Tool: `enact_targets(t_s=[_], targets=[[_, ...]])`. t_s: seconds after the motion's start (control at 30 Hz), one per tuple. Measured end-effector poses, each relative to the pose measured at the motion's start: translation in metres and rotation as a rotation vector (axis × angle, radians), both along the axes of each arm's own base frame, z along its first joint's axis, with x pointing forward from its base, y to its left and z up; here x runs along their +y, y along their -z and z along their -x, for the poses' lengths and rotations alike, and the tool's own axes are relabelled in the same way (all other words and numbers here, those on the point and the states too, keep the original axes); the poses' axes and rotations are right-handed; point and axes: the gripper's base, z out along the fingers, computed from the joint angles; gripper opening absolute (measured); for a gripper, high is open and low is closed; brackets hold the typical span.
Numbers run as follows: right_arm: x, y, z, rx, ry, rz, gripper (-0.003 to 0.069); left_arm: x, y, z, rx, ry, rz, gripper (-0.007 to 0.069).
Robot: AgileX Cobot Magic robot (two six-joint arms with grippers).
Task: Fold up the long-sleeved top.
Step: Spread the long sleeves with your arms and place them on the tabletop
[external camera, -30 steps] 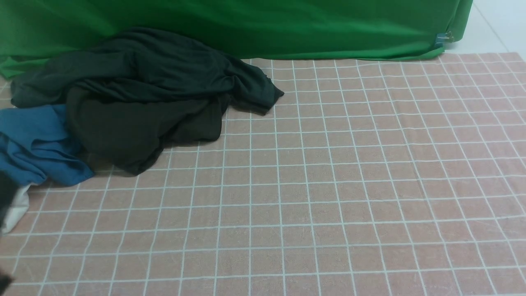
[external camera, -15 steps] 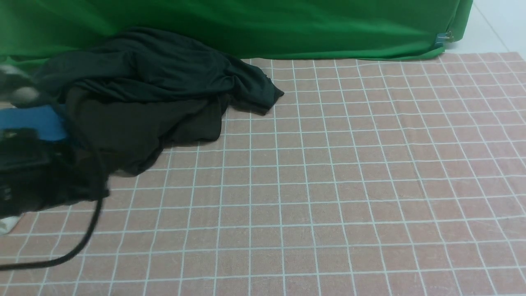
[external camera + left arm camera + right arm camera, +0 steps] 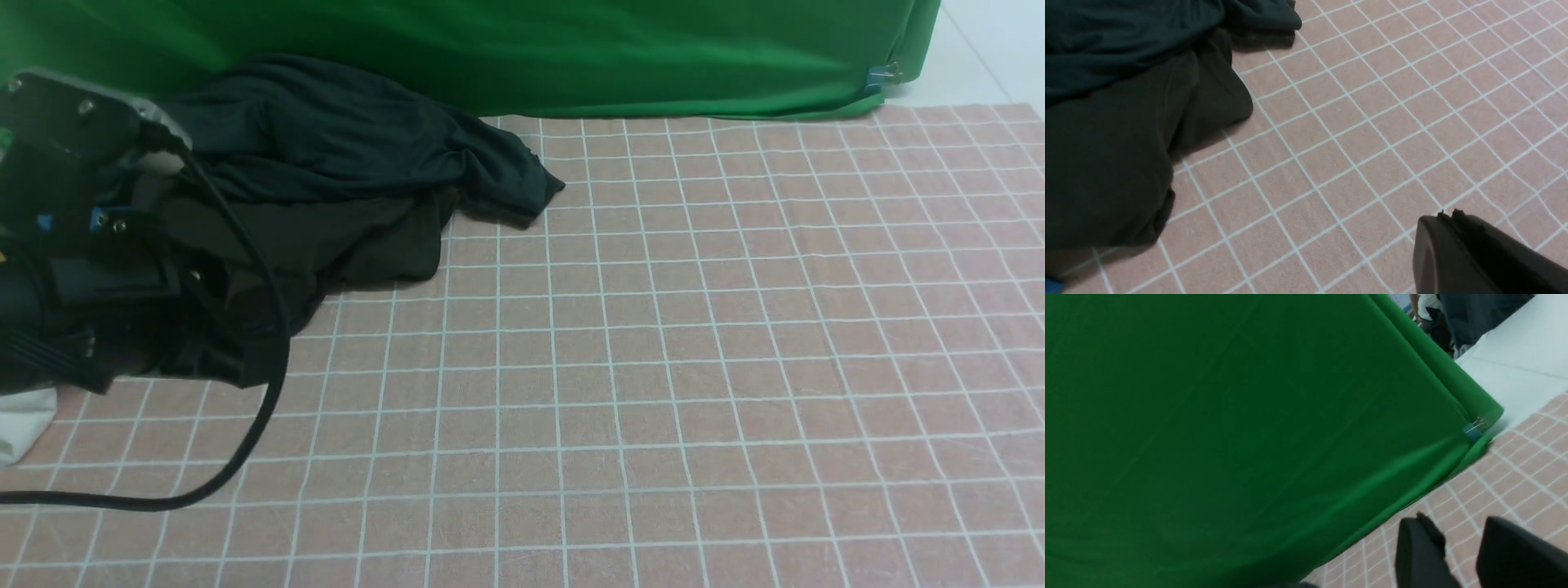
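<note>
The long-sleeved top [image 3: 367, 245] lies crumpled at the back left of the checked cloth. It is black with a brownish cast, and a dark grey-green garment [image 3: 326, 139] lies partly over it. In the left wrist view the top [image 3: 1106, 163] fills the side nearest the heap. My left arm [image 3: 90, 245] hangs over the heap's left edge and covers part of it. The left gripper [image 3: 1447, 214] is shut with nothing in it, above bare cloth beside the top. My right gripper [image 3: 1455, 526] is open and empty facing the green backdrop, out of the front view.
A pink checked cloth [image 3: 653, 367] covers the table. A green backdrop [image 3: 571, 49] hangs along the far edge, held by a clip [image 3: 878, 77]. A white cloth [image 3: 24, 416] lies at the left edge. The left arm's black cable [image 3: 245, 457] loops over the cloth.
My left arm has swung in from the left edge and now stands over the blue garment and the heap's left side. The garments have not moved.
</note>
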Motion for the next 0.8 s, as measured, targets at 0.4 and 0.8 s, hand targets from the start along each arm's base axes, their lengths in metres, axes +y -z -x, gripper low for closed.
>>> enact_targets(t_s=[0.4,0.8], targets=[[0.048,-0.114,-0.021,0.312,-0.593,0.616,0.0192,-0.009,-0.019,-0.046,0.023,0.085,-0.051,0.0018],[0.085,-0.117,-0.062,0.357,-0.773,0.853,0.0209,-0.012,-0.023,-0.164,0.068,0.092,-0.253,0.002]])
